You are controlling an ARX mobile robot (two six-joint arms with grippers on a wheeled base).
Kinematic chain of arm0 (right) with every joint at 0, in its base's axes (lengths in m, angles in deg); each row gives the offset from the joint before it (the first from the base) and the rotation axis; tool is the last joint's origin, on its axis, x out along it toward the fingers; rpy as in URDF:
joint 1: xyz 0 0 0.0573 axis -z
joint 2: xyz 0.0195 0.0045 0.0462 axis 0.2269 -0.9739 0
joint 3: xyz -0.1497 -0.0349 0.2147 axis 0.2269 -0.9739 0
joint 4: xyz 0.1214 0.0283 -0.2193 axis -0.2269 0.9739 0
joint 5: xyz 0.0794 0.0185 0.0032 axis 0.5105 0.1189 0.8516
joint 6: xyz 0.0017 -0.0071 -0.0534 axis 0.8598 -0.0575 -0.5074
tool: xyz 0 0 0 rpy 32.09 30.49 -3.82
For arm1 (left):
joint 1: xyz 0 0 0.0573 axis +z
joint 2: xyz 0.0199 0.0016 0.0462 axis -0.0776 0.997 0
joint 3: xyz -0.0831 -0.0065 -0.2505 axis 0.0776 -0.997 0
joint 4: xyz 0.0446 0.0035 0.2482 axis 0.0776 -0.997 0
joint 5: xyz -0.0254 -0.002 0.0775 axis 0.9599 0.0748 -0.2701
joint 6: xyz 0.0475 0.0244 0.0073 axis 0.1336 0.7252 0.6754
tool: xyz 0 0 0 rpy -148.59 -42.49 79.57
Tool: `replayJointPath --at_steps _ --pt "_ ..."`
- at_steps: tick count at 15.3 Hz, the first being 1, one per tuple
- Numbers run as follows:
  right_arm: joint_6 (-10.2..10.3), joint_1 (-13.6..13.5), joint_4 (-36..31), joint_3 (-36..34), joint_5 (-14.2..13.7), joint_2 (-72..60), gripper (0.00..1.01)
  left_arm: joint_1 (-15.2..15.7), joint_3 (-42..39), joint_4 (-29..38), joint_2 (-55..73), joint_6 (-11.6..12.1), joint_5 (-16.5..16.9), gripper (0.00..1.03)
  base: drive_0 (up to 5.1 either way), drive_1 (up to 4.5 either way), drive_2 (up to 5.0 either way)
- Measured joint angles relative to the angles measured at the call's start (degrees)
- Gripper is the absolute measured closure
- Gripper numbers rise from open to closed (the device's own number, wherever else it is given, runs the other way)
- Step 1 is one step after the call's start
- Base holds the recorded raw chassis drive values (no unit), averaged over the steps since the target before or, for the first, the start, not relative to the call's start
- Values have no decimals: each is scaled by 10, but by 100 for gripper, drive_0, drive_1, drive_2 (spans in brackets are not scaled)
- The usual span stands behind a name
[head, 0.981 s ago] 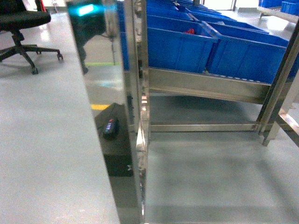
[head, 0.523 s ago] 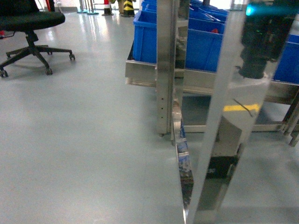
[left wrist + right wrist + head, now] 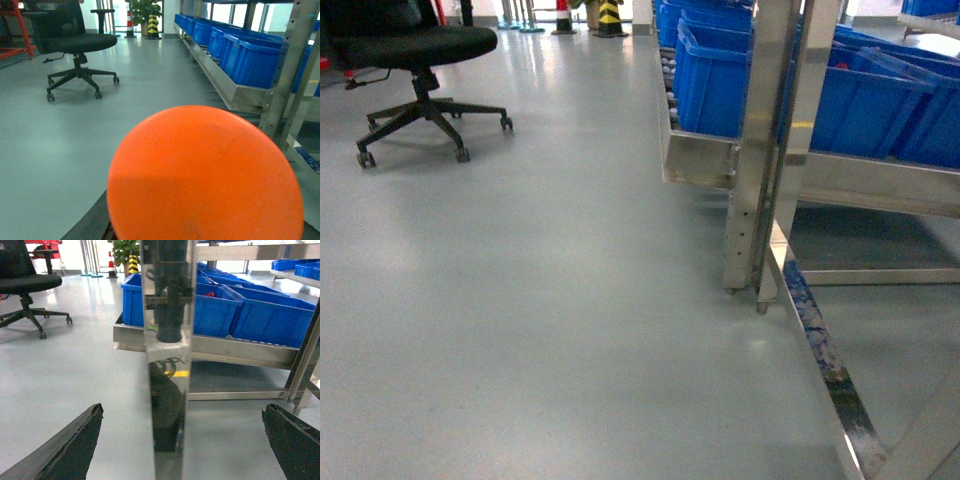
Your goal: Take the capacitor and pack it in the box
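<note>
Neither the capacitor nor the pale pink tub it belongs in appears in any view, so the robot seems to be travelling between stations, with both arms tucked in and a round orange object held in the left claw. The head view looks down across bare grey floor (image 3: pixel 520 330) past a polished steel rack upright (image 3: pixel 760 150) carrying blue plastic bins (image 3: pixel 715 70), with a black swivel office chair (image 3: pixel 420 60) off to the left. The right claw (image 3: pixel 182 440) stands wide open and empty, its two dark fingertips (image 3: pixel 65 450) showing only at the bottom corners, with another mirrored steel post (image 3: pixel 167 360) standing between them further off. The left wrist view is mostly blocked by a round orange disc (image 3: pixel 205 175); what it is I cannot say, and only parts of the left claw's dark fingers show at the bottom. Bin contents are too distant to read.
</note>
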Motion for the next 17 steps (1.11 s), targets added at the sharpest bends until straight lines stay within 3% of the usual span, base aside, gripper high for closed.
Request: replayJointPath --at_steps 17 --pt "0 0 2 0 0 0 3 0 0 0 0 0 0 59 -504 241 241"
